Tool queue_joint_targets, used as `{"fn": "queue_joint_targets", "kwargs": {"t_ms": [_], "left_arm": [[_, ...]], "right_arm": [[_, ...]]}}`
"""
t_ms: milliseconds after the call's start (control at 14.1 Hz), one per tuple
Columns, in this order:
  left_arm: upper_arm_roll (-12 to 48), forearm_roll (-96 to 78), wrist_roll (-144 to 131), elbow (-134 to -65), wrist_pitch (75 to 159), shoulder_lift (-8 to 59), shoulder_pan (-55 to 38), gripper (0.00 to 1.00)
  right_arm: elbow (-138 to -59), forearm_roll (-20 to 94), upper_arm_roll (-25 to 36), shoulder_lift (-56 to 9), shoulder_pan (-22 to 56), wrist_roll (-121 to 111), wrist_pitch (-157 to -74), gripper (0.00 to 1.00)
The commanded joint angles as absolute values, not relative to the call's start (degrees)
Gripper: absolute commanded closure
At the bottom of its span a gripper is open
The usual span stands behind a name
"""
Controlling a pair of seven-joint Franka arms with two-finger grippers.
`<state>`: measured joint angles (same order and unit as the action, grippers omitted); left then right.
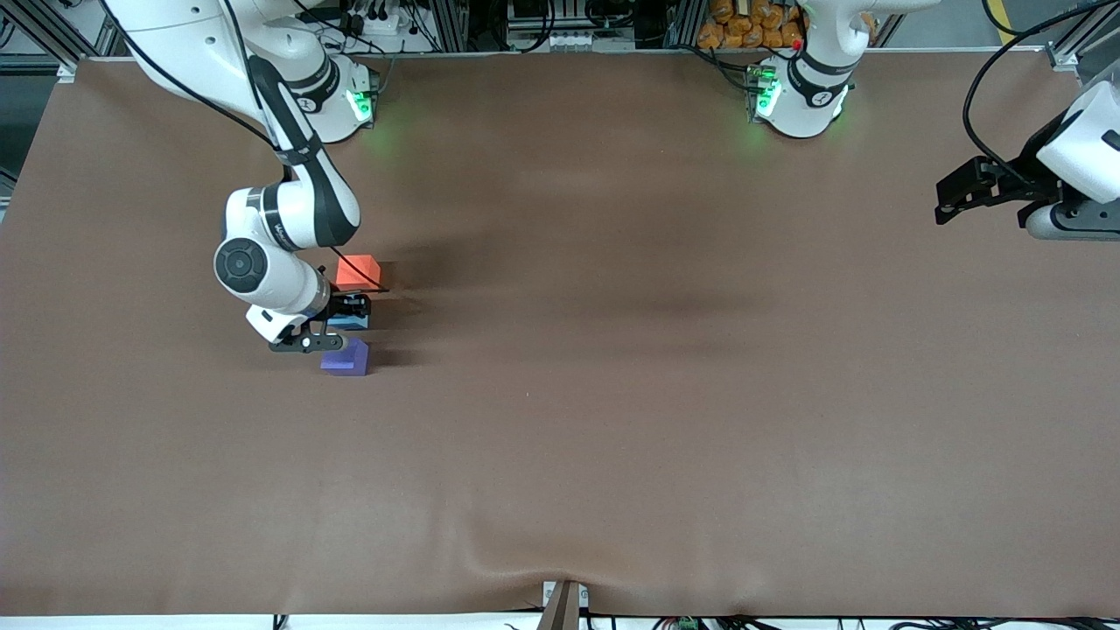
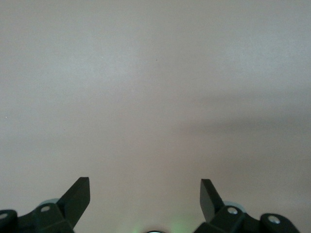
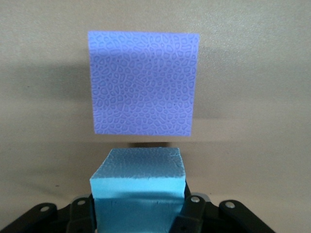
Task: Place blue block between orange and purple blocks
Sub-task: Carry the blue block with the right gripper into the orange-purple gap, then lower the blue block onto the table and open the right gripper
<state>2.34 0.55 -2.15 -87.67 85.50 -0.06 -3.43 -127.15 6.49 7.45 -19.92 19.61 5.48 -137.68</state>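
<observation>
My right gripper [image 1: 348, 313] is shut on the sky-blue block [image 1: 346, 324], low over the table in the gap between the orange block [image 1: 357, 269] and the purple block [image 1: 346, 359]. In the right wrist view the blue block [image 3: 138, 187] fills the space between the right gripper's [image 3: 138, 206] fingers [image 3: 193, 213], and the purple block [image 3: 144, 85] lies flat on the table just ahead of it. The orange block is out of that view. My left gripper [image 1: 949, 199] waits open and empty over the left arm's end of the table; its view [image 2: 146, 191] holds only bare table.
The brown table cover [image 1: 612, 394] spreads wide around the three blocks. The right arm's elbow and wrist [image 1: 262, 262] hang over the table beside the blocks, toward the right arm's end. A small bracket [image 1: 563, 604] sits at the table edge nearest the front camera.
</observation>
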Motion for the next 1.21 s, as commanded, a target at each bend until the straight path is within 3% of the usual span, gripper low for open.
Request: {"fn": "queue_joint_targets", "kwargs": {"t_ms": [0,569,640,711,924,1138], "left_arm": [[2.5,-0.2,-2.5,-86.6,84.5,0.2,-3.3,0.0],[2.5,-0.2,-2.5,-86.6,84.5,0.2,-3.3,0.0],[2.5,-0.2,-2.5,-86.6,84.5,0.2,-3.3,0.0],[2.5,-0.2,-2.5,-86.6,84.5,0.2,-3.3,0.0],[2.5,-0.2,-2.5,-86.6,84.5,0.2,-3.3,0.0],[2.5,-0.2,-2.5,-86.6,84.5,0.2,-3.3,0.0]], "right_arm": [[-128.4,6.0,6.4,-20.2,18.6,5.3,-140.4,1.0],[-128.6,6.1,6.4,-21.6,18.9,5.4,-142.3,1.0],[-128.5,6.1,6.4,-21.9,18.9,5.4,-142.3,0.77],[-128.5,6.2,6.4,-21.9,19.0,5.5,-142.2,0.01],[-127.4,6.2,6.3,-21.3,18.8,5.6,-139.0,0.0],[-119.9,6.2,6.4,-19.7,18.5,5.6,-125.5,0.0]]}}
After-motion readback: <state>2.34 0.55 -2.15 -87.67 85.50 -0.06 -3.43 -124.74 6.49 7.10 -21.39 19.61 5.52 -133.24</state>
